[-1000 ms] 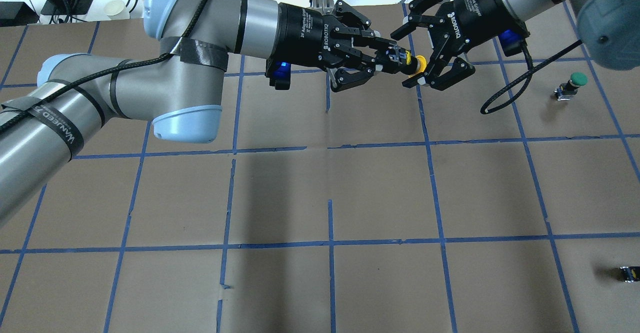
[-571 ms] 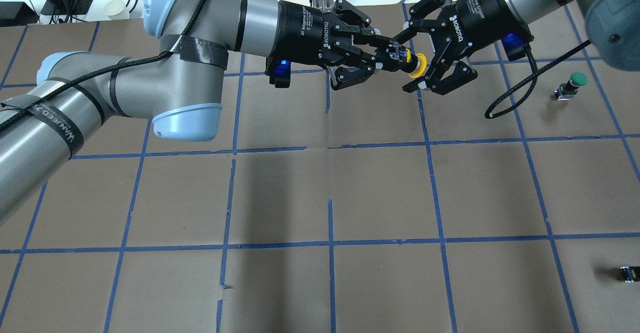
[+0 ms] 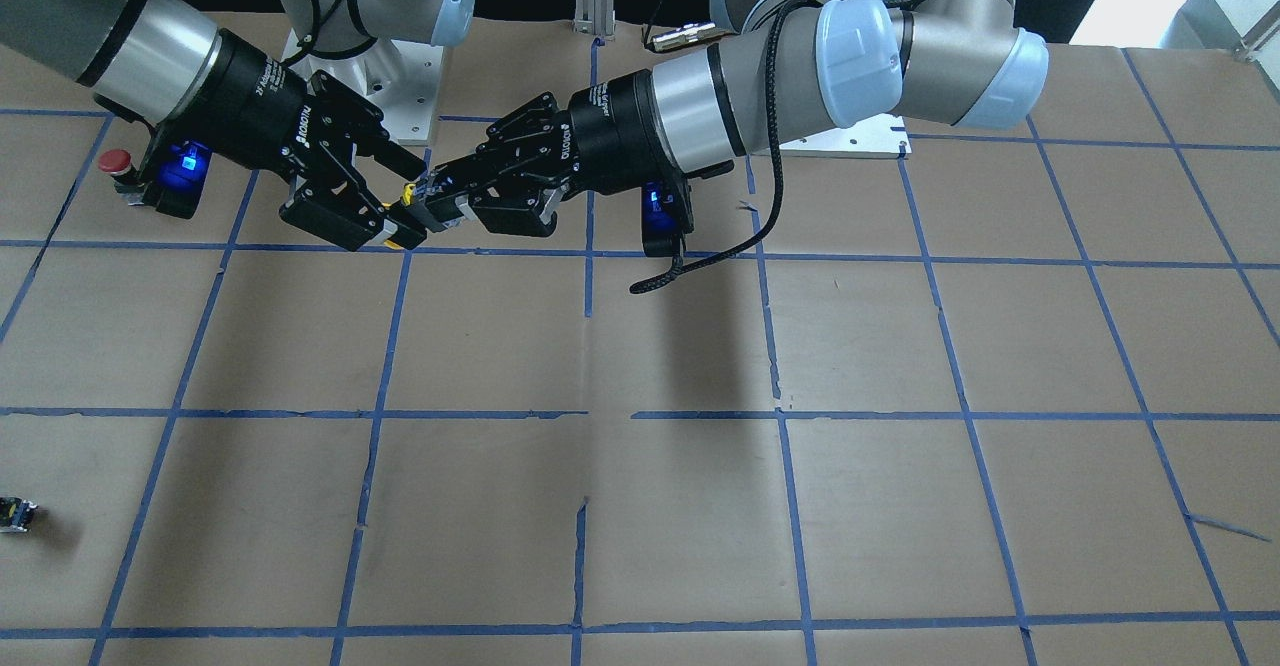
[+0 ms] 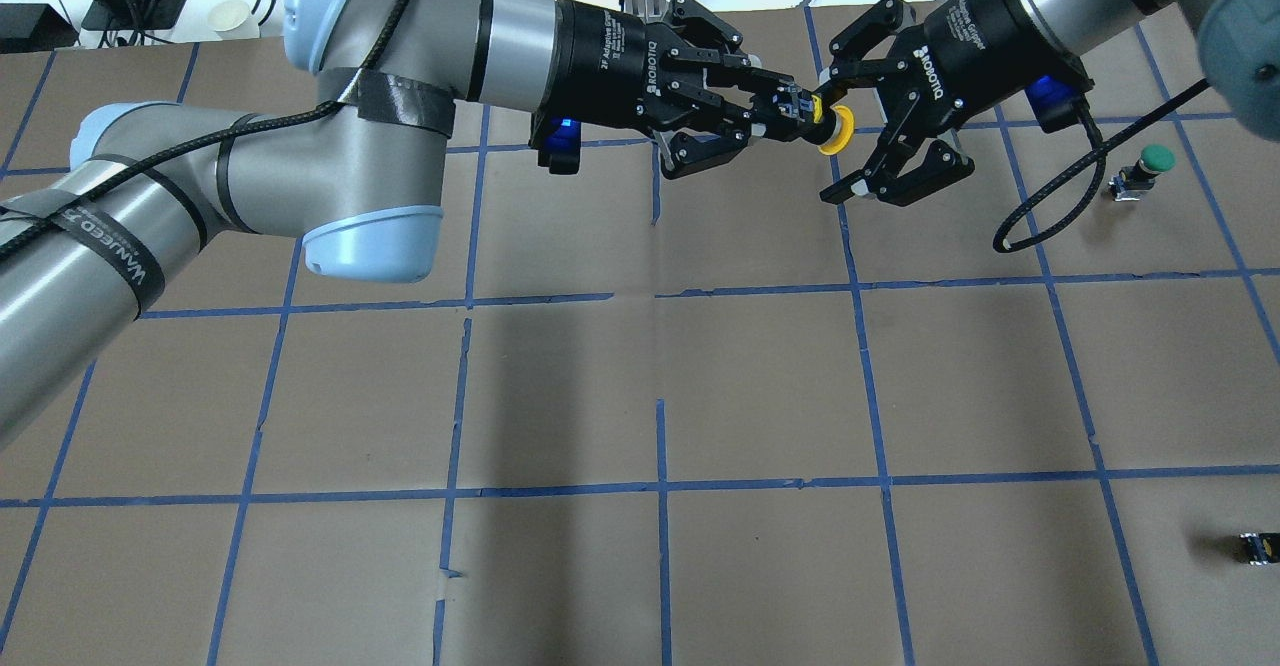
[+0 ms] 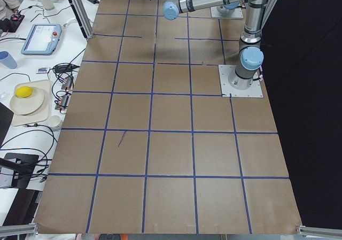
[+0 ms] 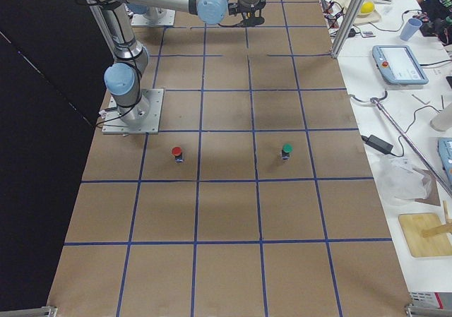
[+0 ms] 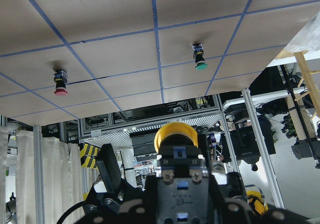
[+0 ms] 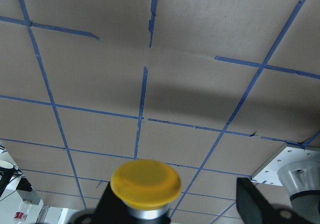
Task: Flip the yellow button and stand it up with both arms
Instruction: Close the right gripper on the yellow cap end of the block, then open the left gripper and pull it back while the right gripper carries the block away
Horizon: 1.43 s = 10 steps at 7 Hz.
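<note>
Yellow round-top button with a black body hangs in the air over the brown paper table. The black left claw squeezes its body, so the yellow top pokes out. The black right claw sits wide open around that top, probably to take it.

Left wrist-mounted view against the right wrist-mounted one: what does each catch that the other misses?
Only the left wrist-mounted view shows the red button and the green button on the table, plus the black body of the yellow button. Only the right wrist-mounted view shows an arm's base plate. Both show the yellow cap and the blue-taped table.
</note>
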### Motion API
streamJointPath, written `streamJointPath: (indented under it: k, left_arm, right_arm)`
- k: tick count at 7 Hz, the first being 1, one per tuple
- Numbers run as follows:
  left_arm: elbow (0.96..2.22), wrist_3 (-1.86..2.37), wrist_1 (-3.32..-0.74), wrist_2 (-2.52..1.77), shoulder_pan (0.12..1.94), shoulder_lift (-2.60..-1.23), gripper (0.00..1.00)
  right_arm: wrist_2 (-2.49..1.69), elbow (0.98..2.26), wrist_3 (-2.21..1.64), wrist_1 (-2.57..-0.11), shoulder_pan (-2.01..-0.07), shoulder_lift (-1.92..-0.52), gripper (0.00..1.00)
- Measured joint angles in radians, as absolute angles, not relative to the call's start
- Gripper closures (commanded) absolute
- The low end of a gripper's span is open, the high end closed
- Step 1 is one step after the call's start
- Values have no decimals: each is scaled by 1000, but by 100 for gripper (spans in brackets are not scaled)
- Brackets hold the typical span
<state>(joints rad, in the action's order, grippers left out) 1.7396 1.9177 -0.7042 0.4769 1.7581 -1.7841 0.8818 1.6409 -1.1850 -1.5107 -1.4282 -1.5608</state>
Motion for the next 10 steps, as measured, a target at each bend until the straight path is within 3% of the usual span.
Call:
streamJointPath:
  k: [2,3,4,5,7,10]
  left_arm:
    - [1740,1918,-702,477,1758,-1784,93]
    - [1740,1919,-697,477,1758,-1783,66]
    - [1740,1918,-694,477,1759,-1784,8]
    - [1739,1917,-689,478,1758,-1786,1]
    - [1739,1917,-683,476,1758,-1789,1]
    - [1739,1917,-666,468,1755,-1786,1]
  right_arm:
    - [880,1640,-1182,-1515,-1421,-1562,56]
    - [876,1639,-1182,-1519,-1419,-1563,66]
    - [875,1639,-1182,-1519,-1419,-1563,76]
    - [874,1639,-1180,-1518,-1419,-1563,76]
    - [873,1637,-1178,-1518,-1419,-1564,87]
    - [878,1635,-1153,-1515,-1415,-1563,88]
